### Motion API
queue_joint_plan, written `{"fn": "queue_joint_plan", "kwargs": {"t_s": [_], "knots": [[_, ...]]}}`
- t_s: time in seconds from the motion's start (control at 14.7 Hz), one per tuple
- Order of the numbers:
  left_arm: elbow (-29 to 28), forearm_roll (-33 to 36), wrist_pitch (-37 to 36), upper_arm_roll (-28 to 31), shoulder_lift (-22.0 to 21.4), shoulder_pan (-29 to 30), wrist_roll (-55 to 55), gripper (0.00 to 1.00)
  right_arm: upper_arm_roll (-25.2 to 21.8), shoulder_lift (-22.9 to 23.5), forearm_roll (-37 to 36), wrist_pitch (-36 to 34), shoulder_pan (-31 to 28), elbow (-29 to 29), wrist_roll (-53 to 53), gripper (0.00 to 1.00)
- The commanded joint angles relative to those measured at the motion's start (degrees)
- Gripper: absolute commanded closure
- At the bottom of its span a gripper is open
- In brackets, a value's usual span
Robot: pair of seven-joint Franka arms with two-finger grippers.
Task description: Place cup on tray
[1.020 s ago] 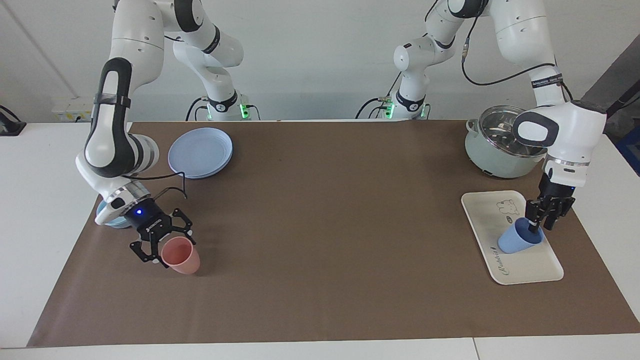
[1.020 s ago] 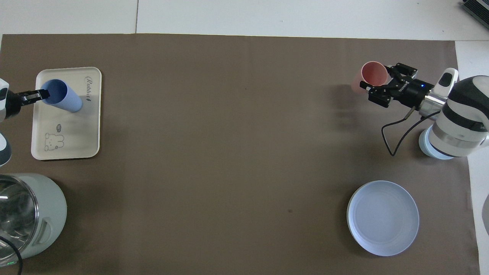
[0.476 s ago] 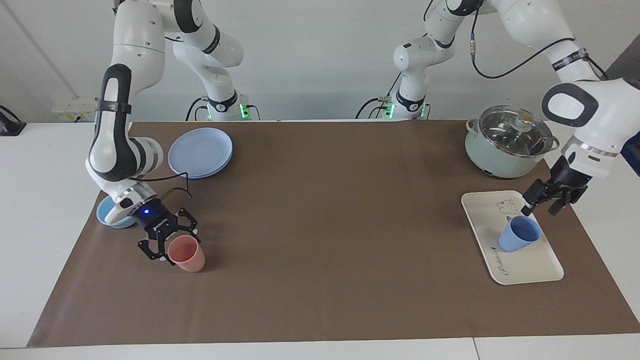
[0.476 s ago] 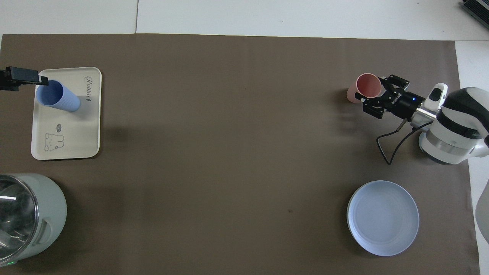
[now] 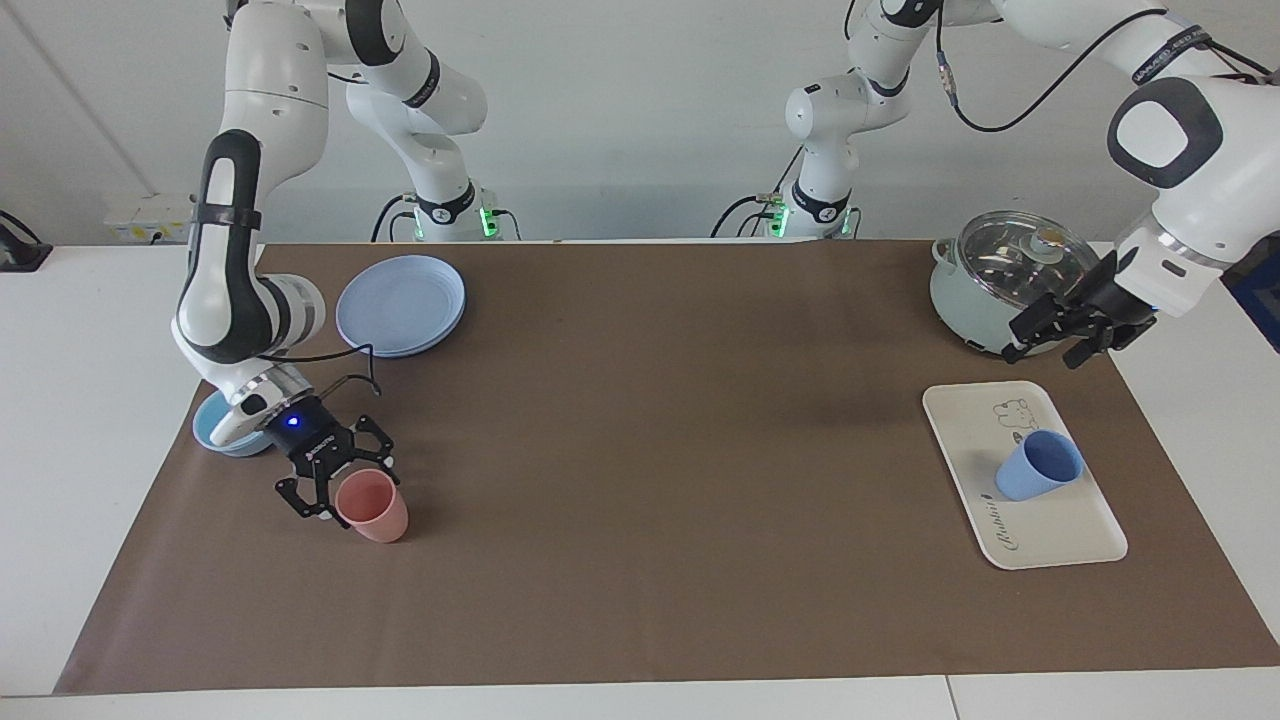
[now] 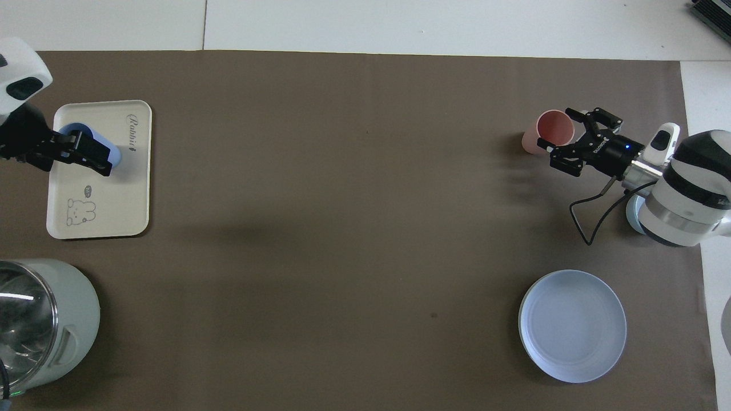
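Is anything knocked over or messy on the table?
No. The blue cup stands upright on the tray, and the pink cup stands upright on the mat with the right gripper at it. The left gripper is raised. Nothing has spilled.

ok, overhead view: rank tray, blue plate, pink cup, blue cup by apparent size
1. Flat cream-white rectangular tray.
2. Round blue plate.
3. Salmon-pink plastic cup.
Periwinkle-blue plastic cup: mostly covered by the raised left gripper, unranked.
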Motion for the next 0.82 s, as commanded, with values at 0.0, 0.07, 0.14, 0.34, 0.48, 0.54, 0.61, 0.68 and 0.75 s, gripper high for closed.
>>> {"fn": "queue_joint_plan", "kwargs": {"t_s": [0.0,0.07,0.14,0.34,0.48,0.54,0.61,0.68,0.75], "knots": [[1.0,1.9,-2.0,0.5,-1.4,-1.7,-1.4,0.0,0.5,-4.6,-0.4,1.9,0.4,-1.6,4.8,0.0],[0.9,1.0,-1.9,0.8,-2.6,-1.4,-2.0,0.0,0.4,-5.7,-2.5,1.9,0.8,-1.6,7.0,0.0],[0.9,-0.6,-1.8,1.1,-3.8,-0.9,-2.0,0.0,0.4,-6.7,-5.8,1.9,0.7,-1.8,10.4,0.0],[0.7,-2.8,-1.6,1.2,-5.3,0.5,-2.2,0.0,0.3,-10.8,-19.7,1.7,0.5,-1.7,21.4,0.0],[0.2,-2.9,-1.5,1.3,-6.1,0.6,-2.1,0.0,0.3,-13.3,-28.2,1.0,0.5,-1.6,28.8,0.0],[-0.3,-2.8,-1.4,1.3,-6.3,1.0,-2.0,0.0,0.3,-14.3,-31.4,1.0,0.6,-1.7,31.8,0.0],[-0.9,-2.8,-1.4,1.3,-6.8,1.5,-1.8,0.0,0.3,-15.4,-36.0,1.0,1.0,-1.7,35.4,0.0],[-1.7,-2.8,-1.3,1.2,-7.0,2.3,-1.7,0.0,0.3,-16.4,-40.8,0.9,1.8,-1.7,39.3,0.0],[-2.1,-2.8,-1.1,1.2,-7.4,2.6,-1.6,0.0,0.3,-17.6,-46.3,0.8,2.7,-1.7,43.7,0.0]]}}
